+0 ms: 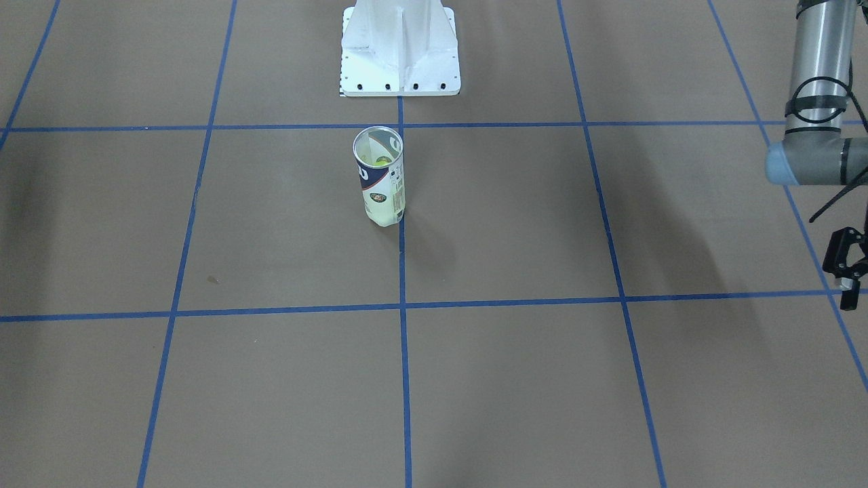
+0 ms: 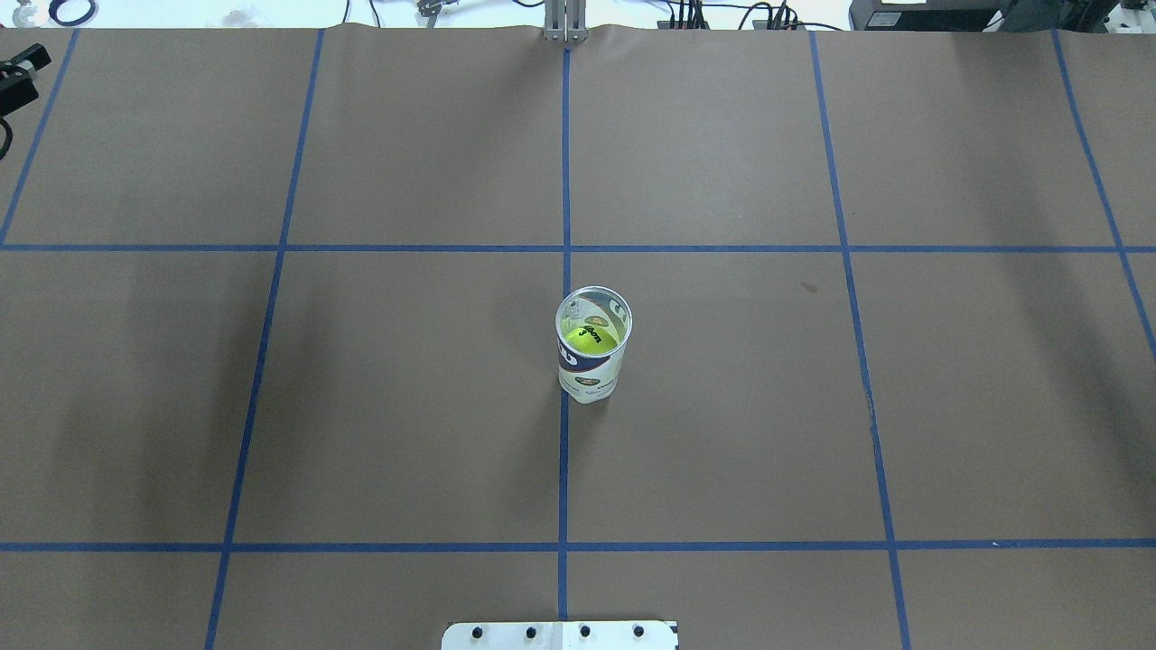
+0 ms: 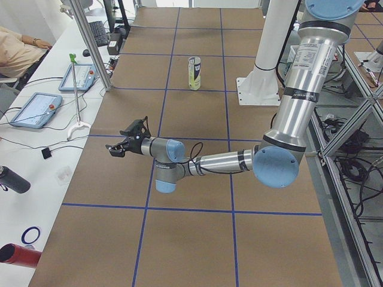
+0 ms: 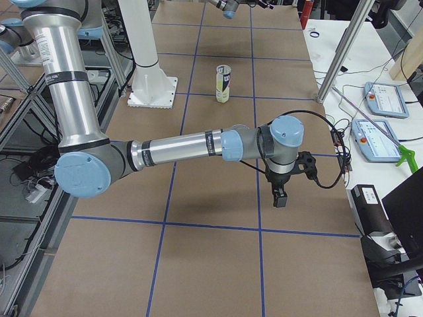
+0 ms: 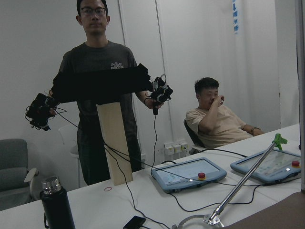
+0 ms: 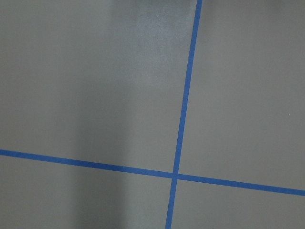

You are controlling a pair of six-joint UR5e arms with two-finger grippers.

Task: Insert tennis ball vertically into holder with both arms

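The holder (image 2: 593, 366), a clear tube with a white and navy label, stands upright near the table's middle on a blue tape line. A yellow-green tennis ball (image 2: 591, 338) lies inside it. The holder also shows in the front view (image 1: 381, 183). My left gripper (image 1: 846, 274) hangs at the table's left side, far from the holder, and looks open and empty; it also shows in the left side view (image 3: 124, 143). My right gripper (image 4: 281, 193) shows only in the right side view, raised over the table's right end. It is open.
The white pedestal base (image 1: 400, 68) stands behind the holder. Blue tape lines (image 6: 183, 119) grid the brown table. Teach pendants (image 3: 35, 109) and a dark bottle (image 5: 57, 202) lie on the side desk beside the table. Two operators (image 5: 102, 76) are beyond it.
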